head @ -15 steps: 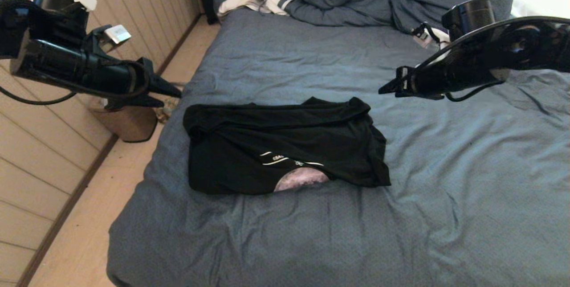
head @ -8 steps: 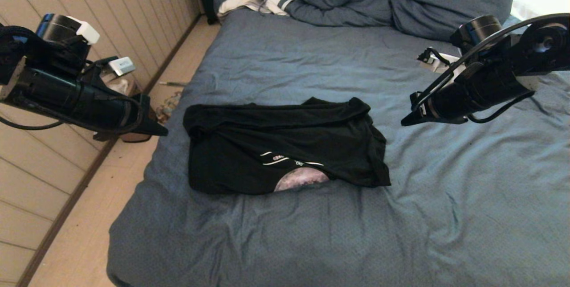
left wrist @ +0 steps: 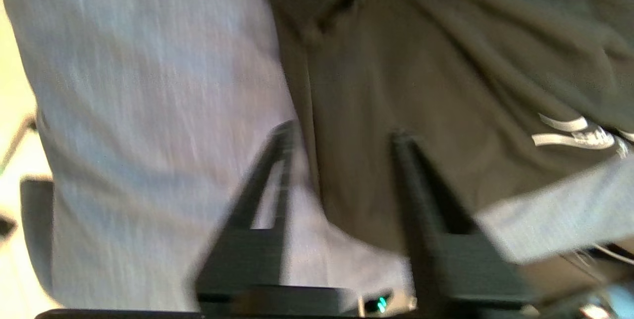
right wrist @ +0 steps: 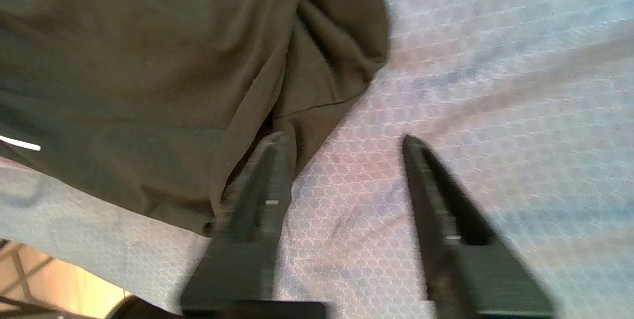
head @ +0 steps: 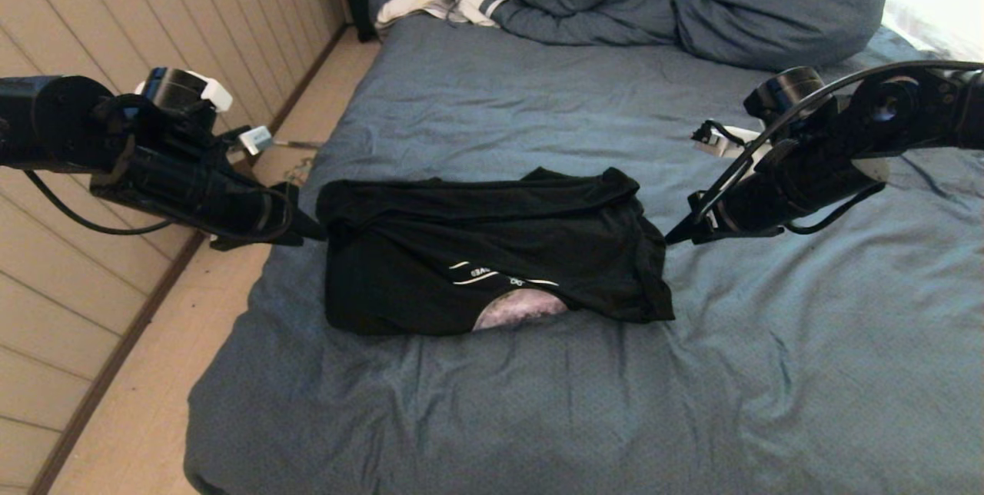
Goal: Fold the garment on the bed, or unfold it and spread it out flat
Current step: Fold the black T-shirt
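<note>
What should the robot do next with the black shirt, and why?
Probably close both end effectors on the shirt's side edges. The left end effector and right end effector sit open at opposite sides of it, each fingertip pair straddling the hem on the bed. The shirt lies bunched and half-folded, so gripping both sides would let the robot pull it flat.

garment: matt black cloth | bed: wrinkled, woven-textured blue cloth

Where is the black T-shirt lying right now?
In the head view, the black T-shirt lies bunched on the bed, toward its left edge, between the left end effector and right end effector.
</note>
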